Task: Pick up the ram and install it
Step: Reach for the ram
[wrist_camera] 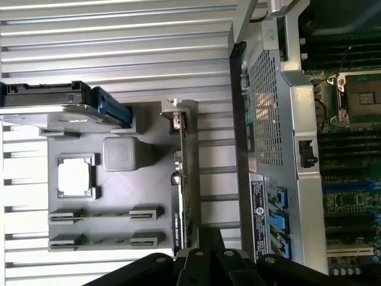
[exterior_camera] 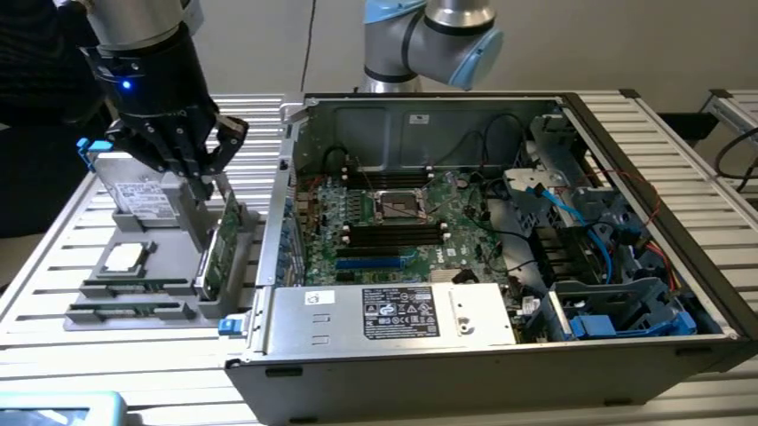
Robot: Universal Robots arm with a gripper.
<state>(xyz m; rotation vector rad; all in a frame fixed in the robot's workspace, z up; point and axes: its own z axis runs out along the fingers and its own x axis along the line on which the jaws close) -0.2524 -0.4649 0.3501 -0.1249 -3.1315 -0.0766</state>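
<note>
claw: closed tight, nothing seen held, over expansion card
risk: wrong board could be gripped; ram is set well aside

We are finding no wording that we can read. We are seeing a black label with white print on the power supply, a small white sticker beside it, and a second sticker on the case's rear wall, all too small to make out.

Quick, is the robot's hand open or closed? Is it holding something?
Gripper: shut, at the top edge of the upright green card; it does not grip the card.
</note>
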